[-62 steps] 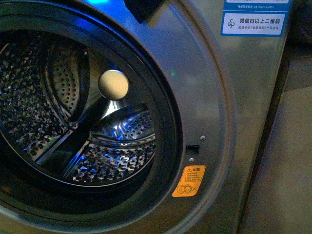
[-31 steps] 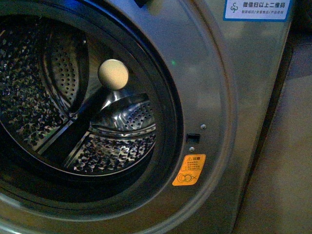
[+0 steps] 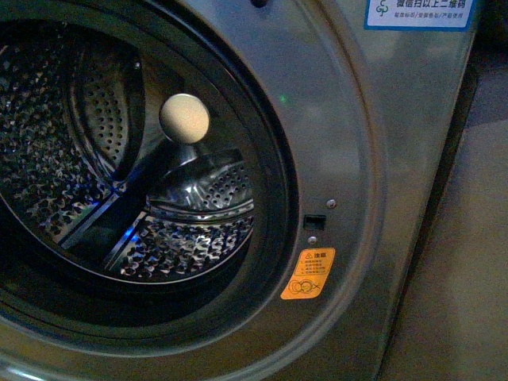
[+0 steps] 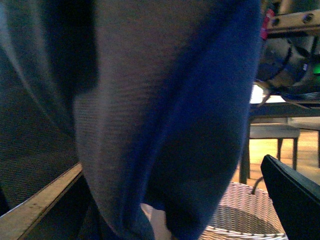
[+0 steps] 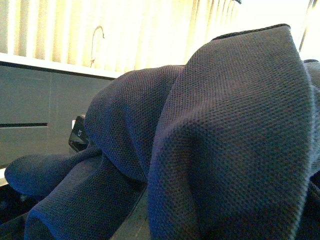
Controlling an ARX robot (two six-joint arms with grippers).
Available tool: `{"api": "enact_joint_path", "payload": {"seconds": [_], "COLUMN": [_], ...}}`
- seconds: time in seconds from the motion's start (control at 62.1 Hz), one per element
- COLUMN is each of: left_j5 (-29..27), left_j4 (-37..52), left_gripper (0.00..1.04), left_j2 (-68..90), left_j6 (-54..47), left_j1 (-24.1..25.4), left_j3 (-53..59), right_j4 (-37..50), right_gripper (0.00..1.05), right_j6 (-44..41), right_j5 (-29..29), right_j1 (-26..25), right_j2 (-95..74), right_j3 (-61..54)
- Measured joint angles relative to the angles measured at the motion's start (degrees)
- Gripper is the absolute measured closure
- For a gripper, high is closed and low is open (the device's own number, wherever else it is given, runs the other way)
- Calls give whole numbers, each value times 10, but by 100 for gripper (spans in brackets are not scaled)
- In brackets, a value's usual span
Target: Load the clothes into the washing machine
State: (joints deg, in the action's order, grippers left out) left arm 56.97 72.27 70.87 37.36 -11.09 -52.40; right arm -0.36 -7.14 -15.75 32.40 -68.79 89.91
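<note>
The washing machine (image 3: 357, 159) fills the front view: grey metallic front, open round porthole with a dark rim (image 3: 278, 190), perforated steel drum (image 3: 55, 159), cream hub (image 3: 184, 117), orange sticker (image 3: 308, 273). The drum holds no clothes and neither gripper shows in the front view. The dark navy clothes (image 5: 210, 140) drape in thick folds across the right wrist view and hide my right gripper, which is shut on them. The clothes (image 4: 165, 110) also hang close before the left wrist camera. One black finger (image 4: 292, 197) of my open left gripper shows beside the fabric, apart from it.
A white wicker basket (image 4: 240, 215) stands below the hanging fabric in the left wrist view, with chair and table legs (image 4: 245, 150) behind it. Part of the other arm (image 4: 290, 45) shows there. A blue-and-white label (image 3: 419, 13) sits on the machine's front.
The dark shape at the top edge of the front view has moved up almost out of sight. The view shifted slightly, and the blue glints in the drum changed.
</note>
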Motion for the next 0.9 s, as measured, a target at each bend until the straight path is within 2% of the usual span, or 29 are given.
{"api": "enact_joint_path", "payload": {"seconds": [0.097, 0.467, 0.547, 0.66, 0.725, 0.789, 0.902], "left_j5": [-28, -183, -242, -294, -320, -375, -436], "left_j4": [-8, -148, -187, -207, -218, -227, -227], "left_gripper": [7, 7, 7, 7, 7, 7, 7], "left_j2": [-7, -12, -11, -6, -1, 12, 29], "left_j6": [-5, -114, -165, -200, -220, -238, -252], "left_j1": [-27, -100, -127, -150, -158, -166, -169], "left_j3": [4, -36, -51, -66, -74, -90, -106], "right_j4": [0, 0, 0, 0, 0, 0, 0], "right_gripper": [89, 89, 89, 89, 89, 89, 89], "right_j6": [0, 0, -2, -2, -2, -2, -3], "right_j5": [0, 2, 2, 4, 5, 7, 7], "right_j1": [0, 0, 0, 0, 0, 0, 0], "right_j2": [0, 0, 0, 0, 0, 0, 0], "right_j3": [0, 0, 0, 0, 0, 0, 0]}}
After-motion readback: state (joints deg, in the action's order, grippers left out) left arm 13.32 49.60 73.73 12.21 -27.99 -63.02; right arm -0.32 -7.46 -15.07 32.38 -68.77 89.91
